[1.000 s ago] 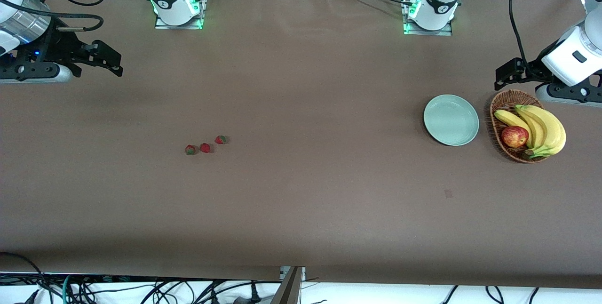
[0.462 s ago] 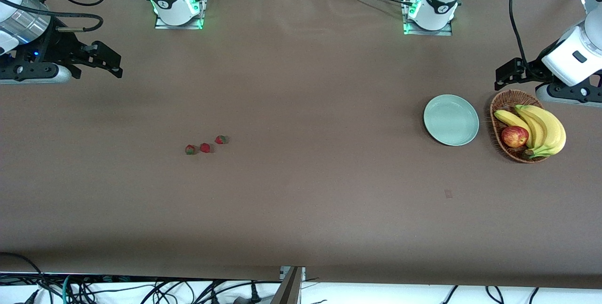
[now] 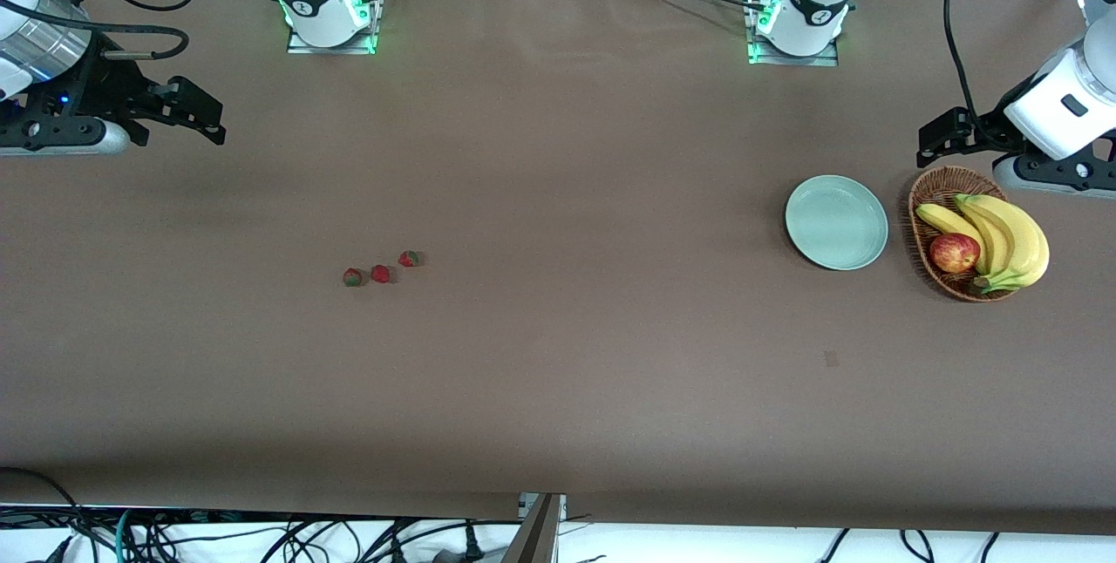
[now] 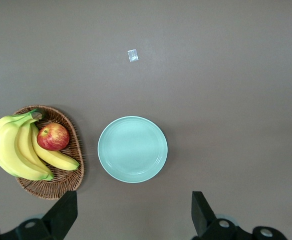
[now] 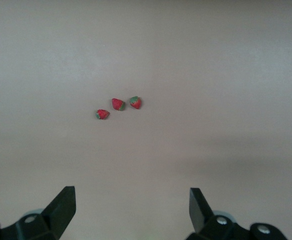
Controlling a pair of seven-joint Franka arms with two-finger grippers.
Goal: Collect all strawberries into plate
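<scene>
Both wrist views cut off own gripper bodies at picture edge, only finger tips poke in. Front view crops left arm above basket [image 3: 940, 197] and right arm too. Strawberries [image 3: 380, 272] too tiny for cap detail. Bananas [image 3: 1003, 236] hide part of basket inside.

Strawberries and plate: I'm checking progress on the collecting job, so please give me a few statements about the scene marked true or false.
1. All three strawberries lie on the bare table. True.
2. The plate already holds one strawberry. False: it holds nothing.
3. A wicker basket with bananas and an apple sits beside the plate. True.
4. The right hand grips a strawberry. False: it is open and holds nothing, up over the right arm's end of the table.
5. The left hand is open, high above the basket. True.
</scene>
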